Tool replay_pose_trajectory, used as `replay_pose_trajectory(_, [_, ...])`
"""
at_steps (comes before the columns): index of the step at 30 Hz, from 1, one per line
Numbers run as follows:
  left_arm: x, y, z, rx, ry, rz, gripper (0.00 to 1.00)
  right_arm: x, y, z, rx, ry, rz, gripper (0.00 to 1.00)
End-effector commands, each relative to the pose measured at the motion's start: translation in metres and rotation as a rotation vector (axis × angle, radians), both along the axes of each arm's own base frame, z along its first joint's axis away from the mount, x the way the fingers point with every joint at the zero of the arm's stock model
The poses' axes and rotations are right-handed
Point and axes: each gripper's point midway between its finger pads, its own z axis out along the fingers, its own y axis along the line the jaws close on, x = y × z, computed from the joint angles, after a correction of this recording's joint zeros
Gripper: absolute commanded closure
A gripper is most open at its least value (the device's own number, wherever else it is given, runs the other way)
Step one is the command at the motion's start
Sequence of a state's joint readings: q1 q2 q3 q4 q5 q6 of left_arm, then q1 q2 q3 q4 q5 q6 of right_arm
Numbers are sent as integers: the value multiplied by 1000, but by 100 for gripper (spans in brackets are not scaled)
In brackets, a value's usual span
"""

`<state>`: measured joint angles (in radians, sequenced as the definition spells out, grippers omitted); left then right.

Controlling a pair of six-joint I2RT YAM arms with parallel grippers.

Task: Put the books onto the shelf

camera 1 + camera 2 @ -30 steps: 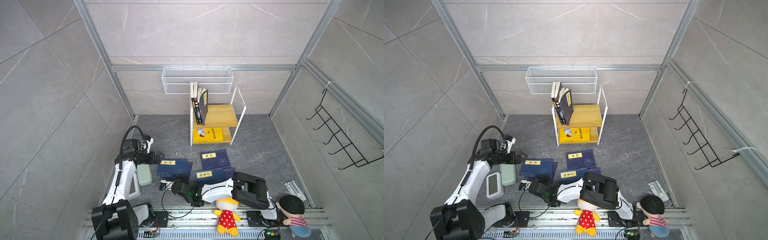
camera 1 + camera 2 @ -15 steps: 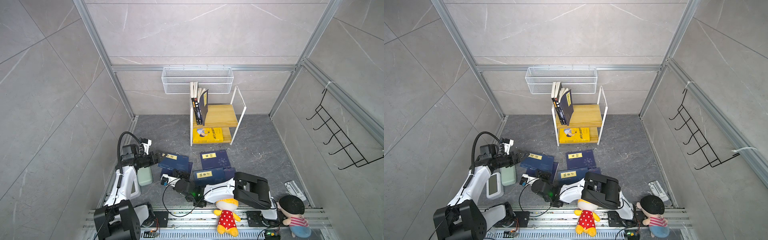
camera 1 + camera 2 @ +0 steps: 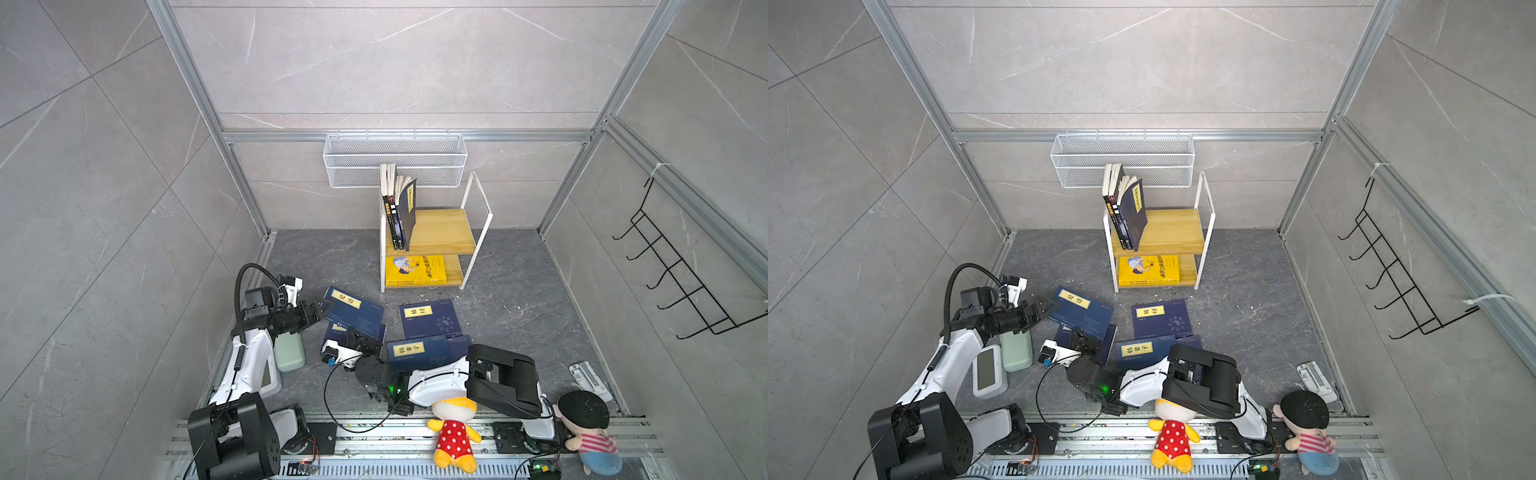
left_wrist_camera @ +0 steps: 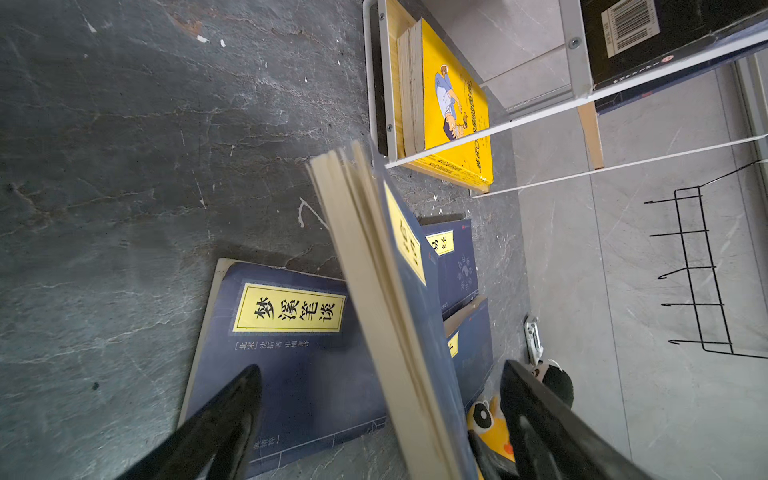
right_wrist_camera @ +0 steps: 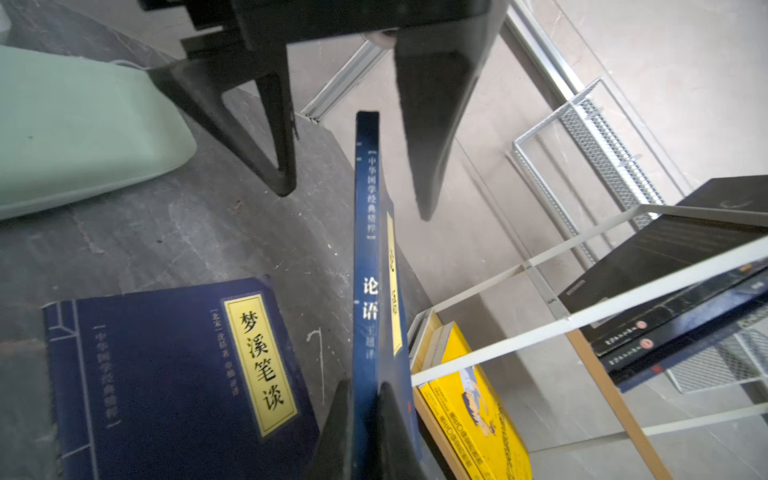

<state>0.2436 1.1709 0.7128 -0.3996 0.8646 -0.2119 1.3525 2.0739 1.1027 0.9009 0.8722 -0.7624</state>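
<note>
Roughly, I put this job at about its midpoint. On the shelf [image 3: 440, 230] a small row of upright books [image 3: 401, 212] leans at the left end of the top board. The yellow books lie flat on the lower board. Those I count as done.

My right gripper [image 5: 365, 390] is clenched on the spine end of the raised navy book [image 3: 353, 309], held up at a tilt over the bench [image 3: 498, 299], in front of the shelf and toward my left arm. My left gripper [image 4: 380, 368] is released, its jaws spread either side of that book's far edge, so I read this as a handover not yet completed.

Left to do: this book; the lower navy book [image 4: 291, 353], flat on the bench beneath it; a second navy book [image 3: 430, 320] lying just before the shelf; and a third navy book [image 3: 419, 353] beside my right arm. Whether another hides beneath that last one I cannot tell.
</note>
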Motion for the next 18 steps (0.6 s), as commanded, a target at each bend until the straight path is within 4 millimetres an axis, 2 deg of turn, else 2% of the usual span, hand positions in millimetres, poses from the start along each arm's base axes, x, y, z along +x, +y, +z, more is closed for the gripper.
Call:
replay_pose_trajectory(1, [3, 0, 16, -40, -3, 12, 10, 0, 3, 17, 53, -52, -30, 100])
replay_pose_trajectory(3, [2, -5, 16, -93, 2, 1, 12, -3, 6, 18, 60, -53, -10, 100])
replay_pose_trajectory(7, [8, -9, 25, -168, 13, -6, 30, -12, 19, 9, -9, -85, 34, 100])
replay_pose_trajectory(9, [10, -9, 27, -175, 24, -4, 36, -20, 23, 6, -53, -123, 65, 100])
replay_pose_trajectory(10, [11, -7, 26, -164, 30, 6, 41, -21, 24, 4, -77, -139, 73, 100])
replay_pose_trajectory(12, [11, -3, 21, -131, 36, 30, 61, -21, 24, -3, -139, -181, 73, 100])
replay_pose_trajectory(16, [9, -3, 22, -118, 28, 32, 94, -22, 20, 11, -167, -247, 41, 100])
replay_pose_trajectory(17, [9, -3, 23, -122, 25, 34, 100, -22, 20, 13, -163, -243, 43, 100])
replay_pose_trajectory(18, [10, -3, 24, -122, 19, 36, 100, -21, 19, 14, -159, -238, 41, 100])
